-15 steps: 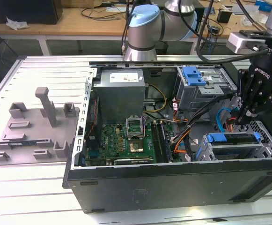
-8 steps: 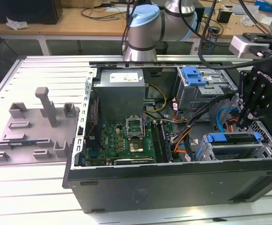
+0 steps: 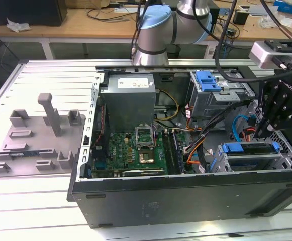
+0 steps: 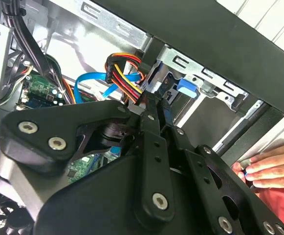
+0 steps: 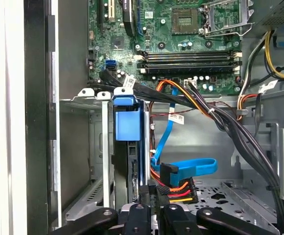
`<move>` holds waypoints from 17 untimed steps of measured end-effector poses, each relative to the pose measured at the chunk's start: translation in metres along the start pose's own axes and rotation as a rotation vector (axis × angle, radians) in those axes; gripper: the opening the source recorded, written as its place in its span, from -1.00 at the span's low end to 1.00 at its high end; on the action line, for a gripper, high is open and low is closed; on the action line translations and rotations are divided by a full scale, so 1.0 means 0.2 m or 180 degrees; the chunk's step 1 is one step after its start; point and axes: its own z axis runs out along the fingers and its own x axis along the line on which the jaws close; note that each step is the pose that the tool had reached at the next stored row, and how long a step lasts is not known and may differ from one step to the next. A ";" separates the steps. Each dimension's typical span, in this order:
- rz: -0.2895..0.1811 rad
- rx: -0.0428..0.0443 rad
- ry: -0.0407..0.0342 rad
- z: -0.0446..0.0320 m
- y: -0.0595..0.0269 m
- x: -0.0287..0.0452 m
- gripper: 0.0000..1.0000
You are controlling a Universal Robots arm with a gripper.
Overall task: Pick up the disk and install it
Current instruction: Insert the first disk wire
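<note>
Whether it grips cannot be told, but the black gripper (image 5: 152, 195) at the grey metal drive cage (image 5: 90, 147) should seat the blue-framed silver disk (image 5: 128, 122) squarely along the cage's rails, clear of the orange cables (image 5: 180, 187).

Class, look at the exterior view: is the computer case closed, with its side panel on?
No, the computer case lies open on its side, with the green motherboard inside in plain sight.

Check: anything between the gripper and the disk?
Nothing visible. In the first wrist view the gripper is right beside the disk, which sits in the drive cage slot. A blue cable and coloured power wires crowd the gripper's other side, not between them.
</note>
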 end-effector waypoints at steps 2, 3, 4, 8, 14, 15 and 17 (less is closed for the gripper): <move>-0.0001 0.0002 -0.0026 -0.002 0.006 0.010 -0.66; -0.0001 0.0003 -0.0029 -0.005 0.008 0.011 -0.66; -0.0001 0.0003 -0.0035 -0.009 0.008 0.013 -0.66; -0.0001 0.0003 -0.0049 -0.012 0.009 0.015 -0.66; -0.0002 0.0001 -0.0111 -0.011 0.008 0.044 -0.66; -0.0003 0.0000 -0.0160 -0.011 0.008 0.056 -0.66; -0.0005 -0.0001 -0.0216 -0.011 0.007 0.070 -0.66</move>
